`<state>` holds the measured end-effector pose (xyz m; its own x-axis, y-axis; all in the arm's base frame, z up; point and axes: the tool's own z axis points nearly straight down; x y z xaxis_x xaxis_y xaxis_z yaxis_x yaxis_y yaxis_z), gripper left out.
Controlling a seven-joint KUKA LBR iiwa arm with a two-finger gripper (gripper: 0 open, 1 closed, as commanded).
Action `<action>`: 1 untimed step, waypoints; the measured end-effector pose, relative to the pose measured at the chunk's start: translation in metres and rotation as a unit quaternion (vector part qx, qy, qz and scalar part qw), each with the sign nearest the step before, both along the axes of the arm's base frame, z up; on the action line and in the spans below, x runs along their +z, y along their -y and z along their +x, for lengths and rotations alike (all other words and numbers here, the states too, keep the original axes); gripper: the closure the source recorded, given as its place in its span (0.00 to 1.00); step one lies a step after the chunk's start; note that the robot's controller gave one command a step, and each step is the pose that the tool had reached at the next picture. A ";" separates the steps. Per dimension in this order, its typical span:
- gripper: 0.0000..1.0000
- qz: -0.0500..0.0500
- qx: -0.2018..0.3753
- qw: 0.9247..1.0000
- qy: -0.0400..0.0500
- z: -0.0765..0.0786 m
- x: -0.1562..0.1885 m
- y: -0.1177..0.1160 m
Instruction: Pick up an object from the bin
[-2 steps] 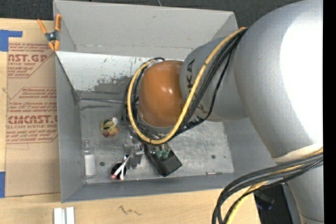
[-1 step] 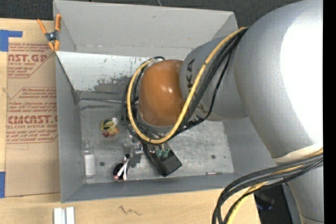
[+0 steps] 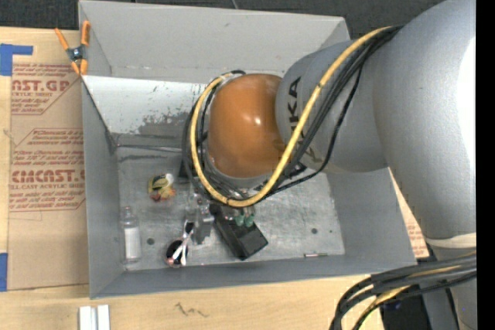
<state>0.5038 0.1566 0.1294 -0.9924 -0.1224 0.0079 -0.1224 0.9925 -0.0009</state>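
the gripper (image 3: 203, 222) hangs low under the orange cover (image 3: 241, 124), close above the floor of the bin (image 3: 232, 42) near its front wall; the wrist masks most of it, so whether it stands wide or narrow cannot be told, and nothing is seen held in it; the step in hand looks like the approach, with the grasp not yet made; nearest lies a small black, white and red piece (image 3: 178, 251), glossy and irregular, just beside the gripper toward the front-left corner; the next move likely calls for a slight shift over that piece, then a firm close; a black block (image 3: 246, 239), matte and boxy, sits just to the right, perhaps part of the robot; farther left a rounded yellow and red trinket (image 3: 161, 186) and a smooth clear vial (image 3: 131, 237) lie apart on scuffed grey metal.
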 end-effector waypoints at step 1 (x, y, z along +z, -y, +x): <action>1.00 0.002 0.058 0.998 0.004 -0.011 0.045 0.025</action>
